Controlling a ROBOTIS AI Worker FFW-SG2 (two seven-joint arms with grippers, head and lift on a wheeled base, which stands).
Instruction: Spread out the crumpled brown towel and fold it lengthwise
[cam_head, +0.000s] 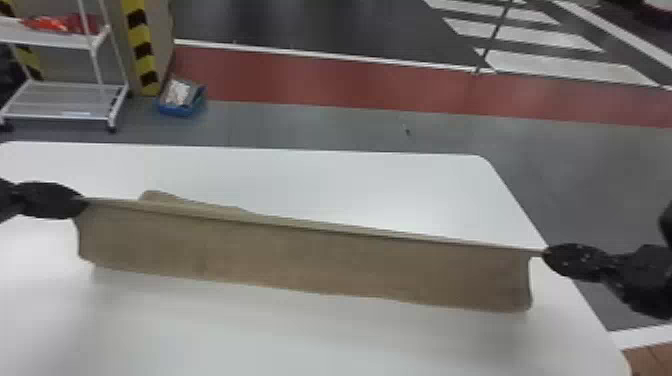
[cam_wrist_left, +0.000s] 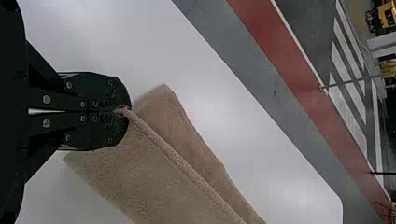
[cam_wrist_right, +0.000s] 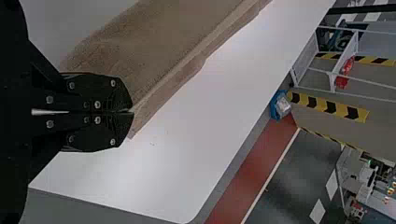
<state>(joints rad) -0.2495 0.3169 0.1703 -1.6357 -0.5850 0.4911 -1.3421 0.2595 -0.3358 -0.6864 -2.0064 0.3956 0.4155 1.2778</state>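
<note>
- White table (cam_head: 350, 180) with rounded corners; its far edge runs left to right, and its right side slants toward the near right.
- Gray floor (cam_head: 575, 165) beyond the table, then a red strip (cam_head: 350, 80), a white line and dark ground with white crossing stripes (cam_head: 550, 60).
- At far left, a white wheeled shelf cart (cam_head: 65, 100) holds red items on its upper shelf. To its right stand a yellow-and-black striped post (cam_head: 140, 47) and a blue bin (cam_head: 182, 100) on the floor.
- Brown towel (cam_head: 300, 260) stretched between the two grippers over the table, its long axis running left to right, the left end slightly farther away than the right.
- Its upper edge is nearly straight; a broad panel drops on the near side, and another layer peeks out on the far side, toward the left.
- Left gripper (cam_head: 82, 202): fingers pressed together, pinching the towel's left upper corner.
- Right gripper (cam_head: 547, 253): fingers closed tightly on the right upper corner.
</note>
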